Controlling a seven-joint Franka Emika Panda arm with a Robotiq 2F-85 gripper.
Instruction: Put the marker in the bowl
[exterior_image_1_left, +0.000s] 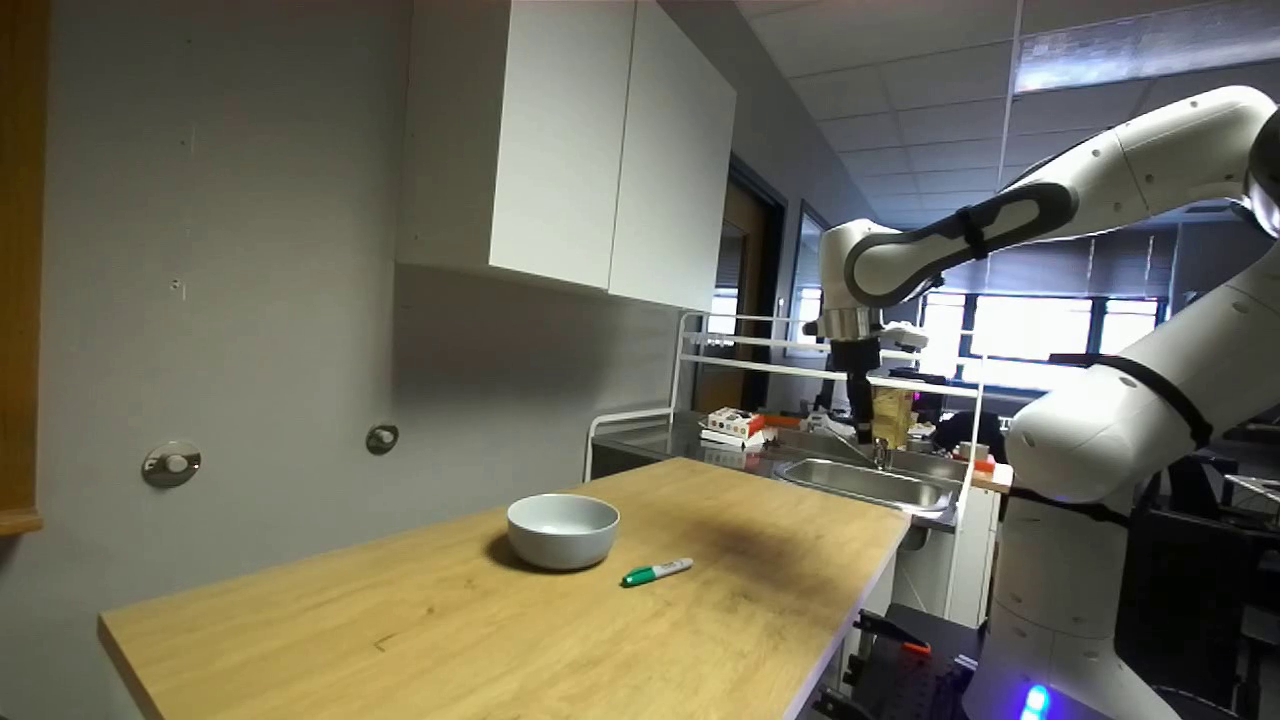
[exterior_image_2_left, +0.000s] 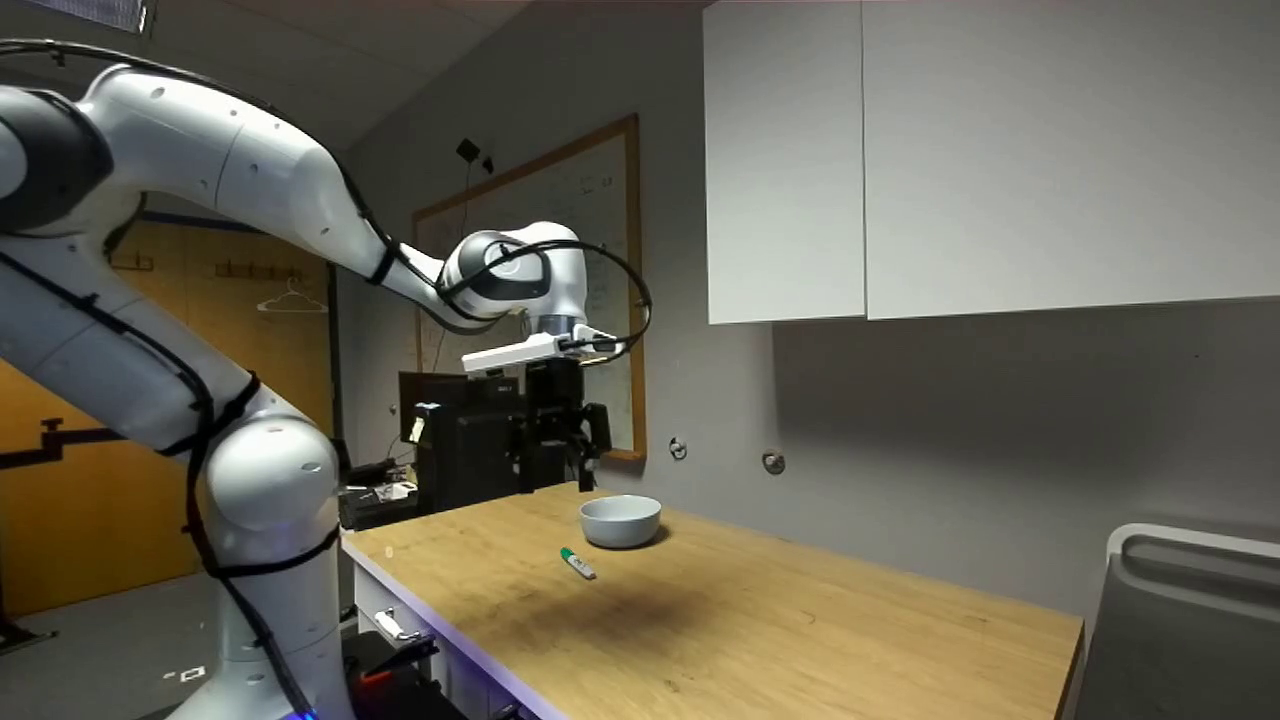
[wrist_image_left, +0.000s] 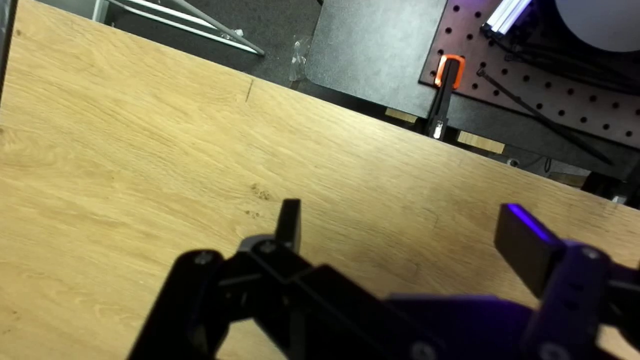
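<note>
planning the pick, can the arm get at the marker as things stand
Probably yes: the claw is open above the table, and the marker lies uncovered beside the bowl, not touching it.

Wht arm (exterior_image_2_left: 270, 470) has gry trim (exterior_image_1_left: 1055, 205), blk cable (exterior_image_2_left: 200, 405) & straps (exterior_image_2_left: 285, 565), blk end effector (wrist_image_left: 402, 232).

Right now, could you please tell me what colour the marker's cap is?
The cap is green, showing best in an exterior view.

The green-capped white marker (exterior_image_1_left: 657, 572) lies flat near the upright, round, pale-grey bowl (exterior_image_1_left: 562, 548), the 2 apart.
</note>
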